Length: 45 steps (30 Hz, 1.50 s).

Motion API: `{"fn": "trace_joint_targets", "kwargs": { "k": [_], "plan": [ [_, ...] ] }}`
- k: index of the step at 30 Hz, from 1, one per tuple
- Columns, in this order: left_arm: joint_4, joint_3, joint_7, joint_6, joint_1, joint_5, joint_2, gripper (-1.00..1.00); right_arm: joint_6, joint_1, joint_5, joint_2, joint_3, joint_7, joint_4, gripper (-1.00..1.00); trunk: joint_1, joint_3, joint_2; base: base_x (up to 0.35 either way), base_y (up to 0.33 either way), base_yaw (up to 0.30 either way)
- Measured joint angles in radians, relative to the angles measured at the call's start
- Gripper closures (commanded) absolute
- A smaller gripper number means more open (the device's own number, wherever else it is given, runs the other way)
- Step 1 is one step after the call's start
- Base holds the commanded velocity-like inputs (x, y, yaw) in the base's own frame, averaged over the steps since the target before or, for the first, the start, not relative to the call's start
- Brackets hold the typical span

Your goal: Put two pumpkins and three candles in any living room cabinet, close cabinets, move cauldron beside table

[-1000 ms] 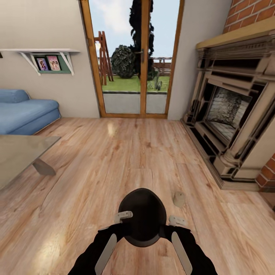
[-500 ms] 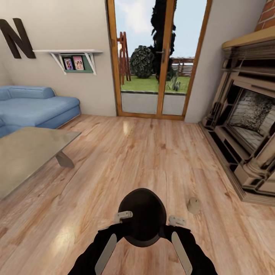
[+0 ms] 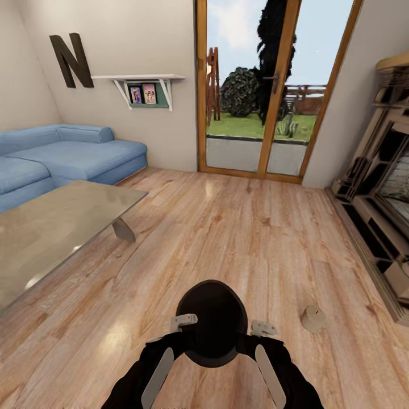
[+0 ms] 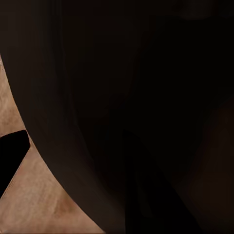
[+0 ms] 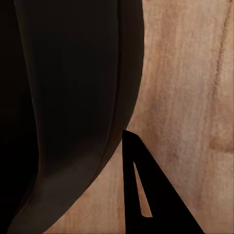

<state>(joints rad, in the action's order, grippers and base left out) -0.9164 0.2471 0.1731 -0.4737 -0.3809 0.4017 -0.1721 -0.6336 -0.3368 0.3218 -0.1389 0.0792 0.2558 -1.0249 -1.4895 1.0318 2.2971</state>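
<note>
Cauldron (image 3: 213, 321): dark round pot, held low over the wooden floor (image 3: 238, 238) between the left gripper (image 3: 183, 322) and right gripper (image 3: 263, 328), one at each side; whether the jaws are apart or together cannot be told. Candle (image 3: 312, 318): beige stub, upright on the floor, right of the cauldron. Table (image 3: 51, 227): glossy grey top, left of the cauldron, well apart.

The head view looks forward and down from above both arms, over the round dark grey-black cauldron (image 3: 211, 324) and the light plank wood floor (image 3: 238, 238) toward the wood-framed glass door (image 3: 272, 85). Each wrist view sits very close against the cauldron (image 4: 126, 97) (image 5: 63, 107), facing its dark wall with floor (image 4: 29, 204) (image 5: 190, 87) beyond; all views share these two.
</note>
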Motion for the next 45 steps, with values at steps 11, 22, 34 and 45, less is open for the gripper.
{"fn": "trace_joint_targets", "kwargs": {
  "k": [11,22,34,45],
  "plan": [
    [-0.006,0.001,0.000,0.001,0.000,-0.003,0.002,1.00,0.010,0.000,0.005,-0.001,0.001,0.000,0.000,1.00,0.000,0.000,0.000,0.000,0.000,0.286],
    [-0.009,0.002,0.002,0.000,0.000,-0.008,0.001,1.00,0.013,0.000,0.010,0.000,0.002,0.000,0.001,1.00,0.000,0.000,0.000,0.000,0.000,0.286],
    [-0.010,0.002,0.002,0.000,0.000,-0.007,0.002,1.00,0.014,0.000,0.010,0.000,0.002,0.000,0.000,1.00,0.000,0.000,0.000,-0.032,0.000,0.286],
    [0.000,0.000,0.001,-0.002,0.000,0.002,0.000,1.00,-0.003,0.000,-0.002,-0.001,-0.001,0.000,0.000,1.00,0.000,0.000,0.000,-0.202,0.000,0.286]
  ]
}}
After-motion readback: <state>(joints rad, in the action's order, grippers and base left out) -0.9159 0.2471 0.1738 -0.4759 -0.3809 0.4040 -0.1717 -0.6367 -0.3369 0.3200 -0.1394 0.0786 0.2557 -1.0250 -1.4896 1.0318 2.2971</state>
